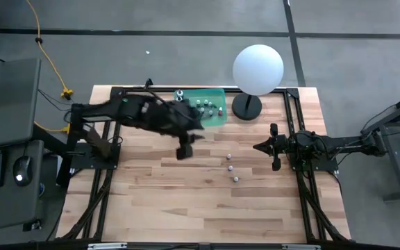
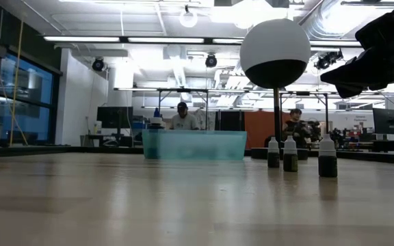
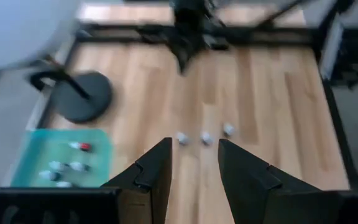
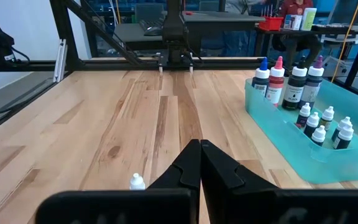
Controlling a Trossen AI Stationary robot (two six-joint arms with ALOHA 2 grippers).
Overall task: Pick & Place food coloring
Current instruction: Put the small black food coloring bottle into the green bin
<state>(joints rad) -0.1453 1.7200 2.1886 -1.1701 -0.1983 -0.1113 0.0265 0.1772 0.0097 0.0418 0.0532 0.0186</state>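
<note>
Three small white-capped dark bottles [image 2: 291, 153] of food coloring are seen standing upright in a short row on the pale wooden surface [image 1: 186, 201], well apart from the translucent green tray [image 1: 217, 114] holding the other bottles. They lie ahead of the left gripper [image 1: 184, 151], whose fingers stand partly apart and hold nothing. The row lies between both arms. The right gripper [image 1: 260, 147], fully closed and empty, waits beside them.

Three bottles [image 1: 231, 167] right of tray [image 1: 217, 118]
</note>
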